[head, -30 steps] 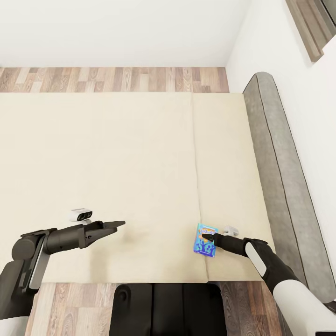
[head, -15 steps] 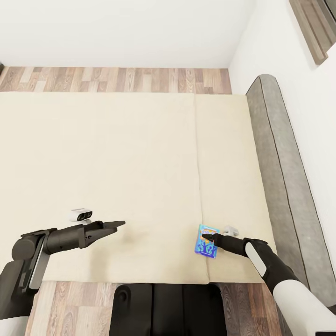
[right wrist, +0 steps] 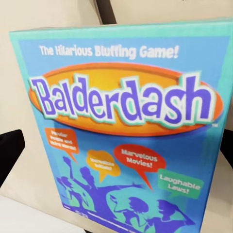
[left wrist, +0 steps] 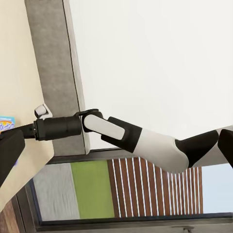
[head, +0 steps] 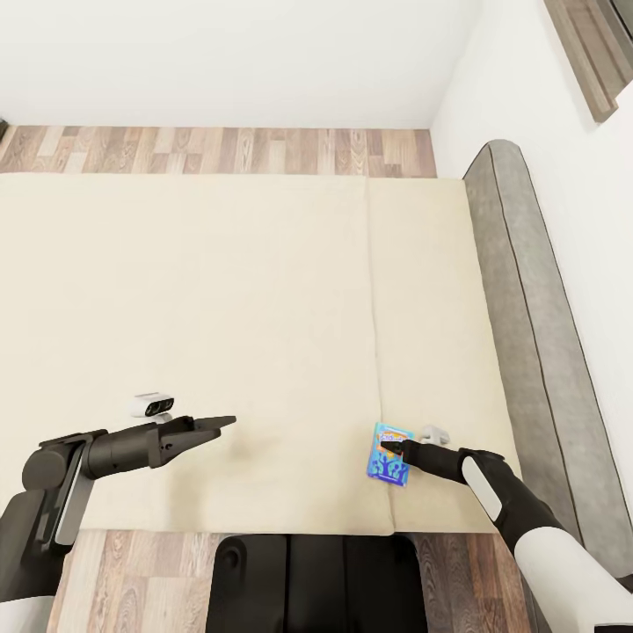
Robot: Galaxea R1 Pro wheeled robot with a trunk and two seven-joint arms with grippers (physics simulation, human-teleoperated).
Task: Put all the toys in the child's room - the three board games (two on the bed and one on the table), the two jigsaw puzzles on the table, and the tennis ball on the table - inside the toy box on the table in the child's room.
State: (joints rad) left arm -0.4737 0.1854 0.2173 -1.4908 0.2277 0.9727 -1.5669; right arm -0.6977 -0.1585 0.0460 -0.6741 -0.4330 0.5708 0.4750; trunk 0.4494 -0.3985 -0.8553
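Observation:
A small blue board game (head: 383, 470), lettered Balderdash (right wrist: 126, 136), lies near the front edge of the cream bed (head: 220, 290), on the mattress seam. My right gripper (head: 393, 447) hovers just over its upper end. In the right wrist view its fingers (right wrist: 9, 155) stand apart on either side of the box, with a gap showing, so it is open. My left gripper (head: 224, 423) hangs over the bed's front left part, open and holding nothing. The toy box, the table, the puzzles and the tennis ball are out of view.
The grey headboard (head: 527, 308) runs along the white wall at the right. A strip of wood plank floor (head: 220, 149) lies beyond the bed. My dark base (head: 308, 580) stands against the bed's front edge. The left wrist view shows my right arm (left wrist: 126, 138).
The whole picture shifted slightly right and down between one second ago and half a second ago, so the camera moved. Both arms and the blue game are where they were.

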